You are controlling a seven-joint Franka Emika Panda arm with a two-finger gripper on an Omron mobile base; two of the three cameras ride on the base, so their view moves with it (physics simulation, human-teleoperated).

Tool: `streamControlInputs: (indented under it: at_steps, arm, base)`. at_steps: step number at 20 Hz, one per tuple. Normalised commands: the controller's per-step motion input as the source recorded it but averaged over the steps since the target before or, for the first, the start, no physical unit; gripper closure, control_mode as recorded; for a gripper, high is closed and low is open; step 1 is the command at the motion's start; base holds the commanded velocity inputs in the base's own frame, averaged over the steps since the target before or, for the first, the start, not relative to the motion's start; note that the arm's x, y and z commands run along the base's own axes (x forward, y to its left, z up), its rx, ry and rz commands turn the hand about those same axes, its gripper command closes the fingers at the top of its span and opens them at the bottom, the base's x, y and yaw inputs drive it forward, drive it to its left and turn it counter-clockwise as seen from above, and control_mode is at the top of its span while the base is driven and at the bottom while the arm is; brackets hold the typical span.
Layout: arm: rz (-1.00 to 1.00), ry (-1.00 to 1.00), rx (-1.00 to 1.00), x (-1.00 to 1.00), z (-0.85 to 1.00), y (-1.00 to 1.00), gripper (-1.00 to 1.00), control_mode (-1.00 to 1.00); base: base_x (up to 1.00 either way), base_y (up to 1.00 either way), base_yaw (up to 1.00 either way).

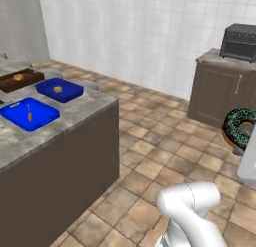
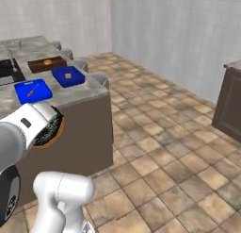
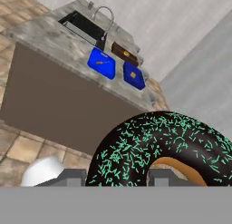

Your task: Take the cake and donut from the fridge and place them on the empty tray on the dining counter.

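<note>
You've got the donut [image 3: 163, 150] clamped in the gripper [image 3: 117, 177], jaws partly closed on either side of the ring. It's close to the hand camera: dark chocolate glaze, lots of thin green sprinkles, orange-brown dough showing at the inner hole. In the left base view the donut [image 1: 240, 127] hangs at the right edge, above the tiled floor [image 1: 165, 156], well apart from the desk [image 1: 75, 116]. In the right base view you see it tucked just behind the white arm, in front of the desk's brown side.

On the desk, the navy tray [image 1: 60, 90] sits near a brown wooden tray [image 1: 20, 80] and a brighter flat blue board [image 1: 29, 115]. The cake [image 1: 58, 89], a small yellow-orange chunk, is already in the navy tray. A thin orange item lies on the board. A black sink [image 3: 84, 26] and curved tap [image 3: 105, 17] are farther along the desk.
</note>
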Motion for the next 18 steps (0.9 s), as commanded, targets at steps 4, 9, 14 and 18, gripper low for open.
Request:
streamControlInputs:
  at_steps: [4, 9, 14, 18]
  arm:
    - [0.0, 0.0, 0.0, 0.0, 0.0, 0.0, 1.0, 1.0]
    - [0.0, 0.0, 0.0, 0.0, 0.0, 0.0, 1.0, 1.0]
    - [0.0, 0.0, 0.0, 0.0, 0.0, 0.0, 1.0, 1.0]
    - [0.0, 0.0, 0.0, 0.0, 0.0, 0.0, 1.0, 1.0]
  base:
    - [0.36, 0.12, 0.71]
    - [0.58, 0.0, 0.62]
    - [0.75, -0.12, 0.48]
    - [0.51, -0.34, 0.29]
